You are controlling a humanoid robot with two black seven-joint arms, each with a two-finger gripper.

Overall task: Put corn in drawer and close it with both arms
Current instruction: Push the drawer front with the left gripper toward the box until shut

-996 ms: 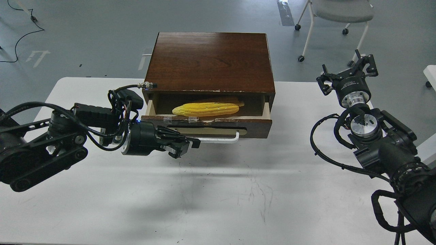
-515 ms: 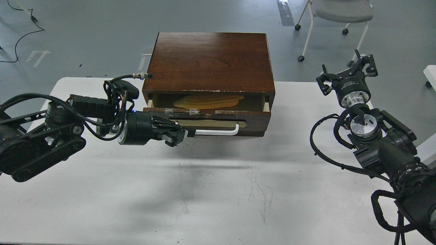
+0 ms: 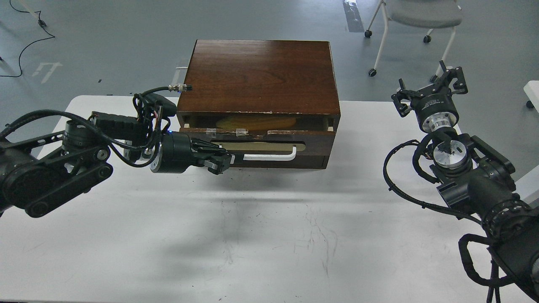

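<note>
The dark brown drawer of the wooden cabinet is pushed in almost fully, leaving a narrow slit at its top. The yellow corn lies inside and only a dim strip of it shows through the slit. My left gripper is at the left end of the white bar handle, with its fingers closed around that end. My right gripper is open and empty, held up in the air to the right of the cabinet, well apart from it.
The cabinet stands at the back middle of the white table. A wheeled chair stands on the grey floor behind at the right. A black cable lies on the floor at the far left.
My left gripper has moved away from me with the handle and the drawer has slid in. The corn went from fully visible to a thin strip. The right arm has not moved.
</note>
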